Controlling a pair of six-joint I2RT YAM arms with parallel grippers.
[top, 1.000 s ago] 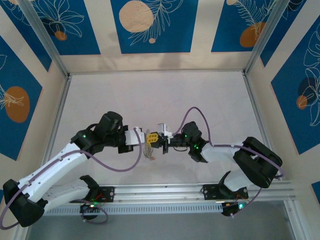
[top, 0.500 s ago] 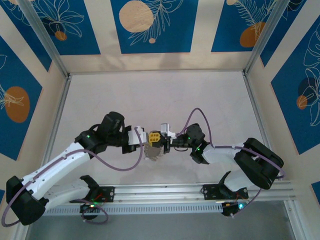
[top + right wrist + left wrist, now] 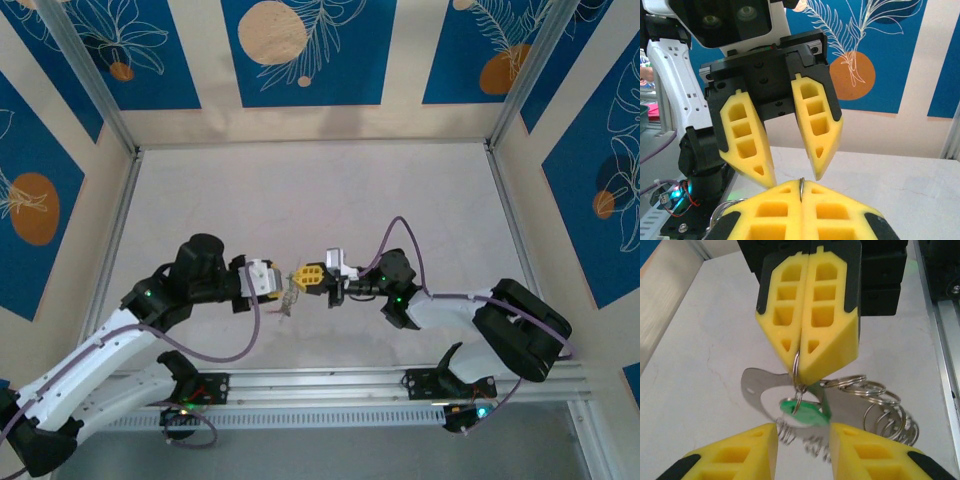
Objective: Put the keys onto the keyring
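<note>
Above the near half of the tabletop (image 3: 300, 190), about midway between its side edges: right gripper (image 3: 298, 277) and left gripper (image 3: 274, 281) tip to tip with a small gap, keyring (image 3: 287, 298) dangling below as a silvery tangle. From overhead, no telling wire from key.

Far clearer from the left wrist: right gripper (image 3: 799, 374) with jaws pressed together, pinching the thin wire of the keyring (image 3: 796, 365). Key (image 3: 803, 411), green-headed, hanging on that wire just under the tips, against a flat metal plate (image 3: 752, 387), small rings (image 3: 882, 407) bunched beside. Left gripper (image 3: 802, 432) with jaws spread, key just beyond the gap.

From the right wrist: wire nipped in the seam of the right gripper (image 3: 801, 186), left gripper (image 3: 792, 178) opposite, jaws apart.

A second ago, left jaws shut and tight against the right ones; now parted and drawn back toward the left edge.
</note>
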